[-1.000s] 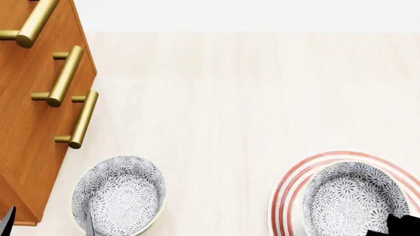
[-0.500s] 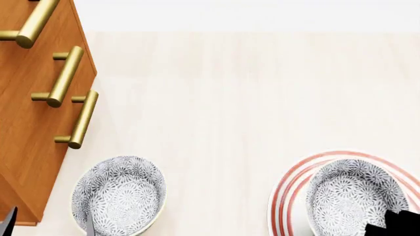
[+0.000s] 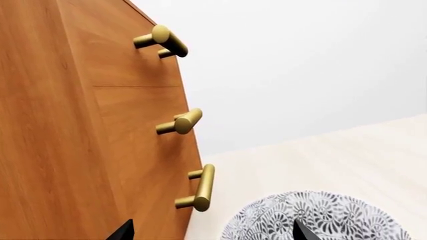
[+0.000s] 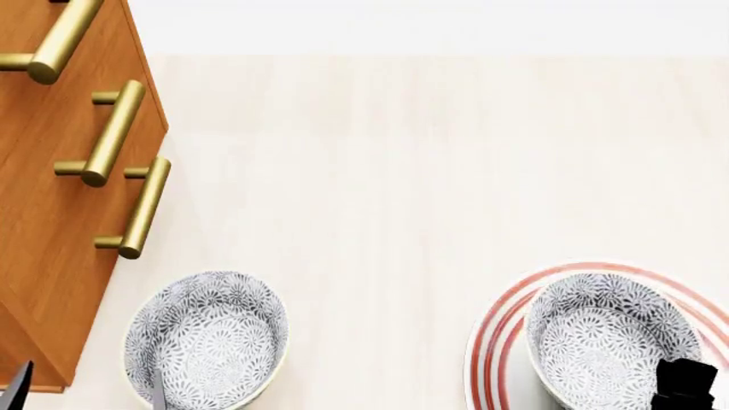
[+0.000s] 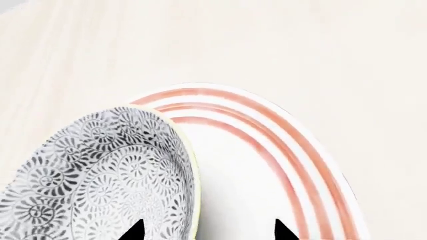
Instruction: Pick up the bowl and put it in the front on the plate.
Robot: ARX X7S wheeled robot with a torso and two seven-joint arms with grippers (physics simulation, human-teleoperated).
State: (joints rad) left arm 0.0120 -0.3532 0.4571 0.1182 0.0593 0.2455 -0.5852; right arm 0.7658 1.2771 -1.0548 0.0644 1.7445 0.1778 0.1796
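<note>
The bowl (image 4: 609,342), grey-and-white floral, sits on the white plate (image 4: 501,333) with red rings at the lower right of the head view. In the right wrist view the bowl (image 5: 100,180) looks tilted on the plate (image 5: 267,145). My right gripper (image 5: 210,231) is open, its tips astride the bowl's near rim, one over the bowl's inside and one over the plate. It shows as a black shape (image 4: 684,389) at the bowl's near edge. My left gripper (image 3: 212,232) is open beside a look-alike bowl (image 3: 333,220).
A wooden cabinet (image 4: 57,213) with brass handles (image 4: 142,205) stands at the left, close to the second bowl (image 4: 205,337). One left fingertip is by the cabinet (image 3: 80,125), the other over that bowl. Pale wooden tabletop (image 4: 399,171) stretches behind.
The bowl on the plate has shifted slightly left and settled. In the head view the right gripper has pulled in from the frame's corner. The left arm has barely moved.
</note>
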